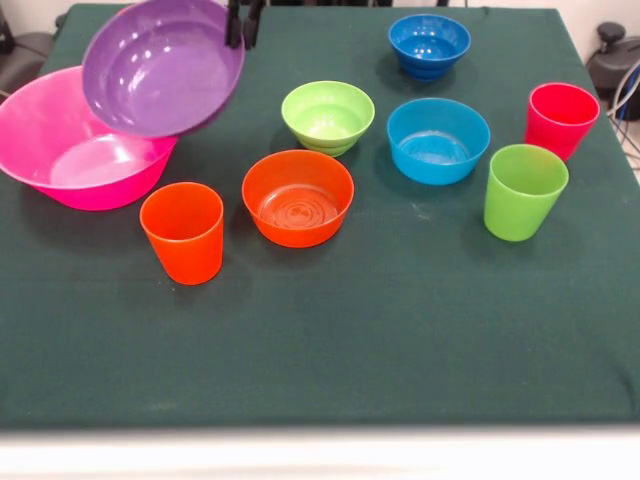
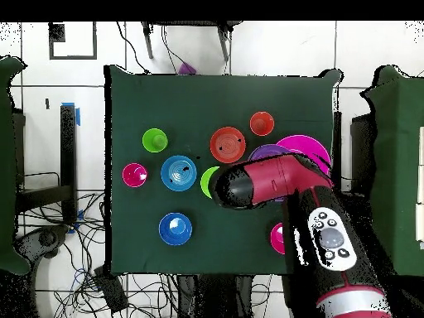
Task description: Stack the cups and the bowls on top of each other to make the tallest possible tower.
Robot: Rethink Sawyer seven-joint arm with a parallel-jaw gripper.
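My gripper (image 1: pixel 244 30) comes down at the top edge and is shut on the right rim of the large purple bowl (image 1: pixel 160 65). It holds the bowl tilted above the huge pink bowl (image 1: pixel 60 150), and the purple bowl's lower edge overlaps the pink bowl's rim. On the table stand an orange cup (image 1: pixel 184 230), an orange bowl (image 1: pixel 298 197), a lime green bowl (image 1: pixel 327 116), a light blue bowl (image 1: pixel 437 140), a dark blue bowl (image 1: pixel 429 45), a red-pink cup (image 1: pixel 561 118) and a lime green cup (image 1: pixel 523 190). In the overhead view the arm (image 2: pixel 265 182) hides the gripper and most of the purple bowl (image 2: pixel 267 152).
A red-pink bowl (image 2: pixel 277 238) shows in the overhead view only, beside the arm near the robot's side of the table. The dark green cloth (image 1: pixel 330 340) covers the table to its near edge. Cables and other tables lie around the table (image 2: pixel 124 99).
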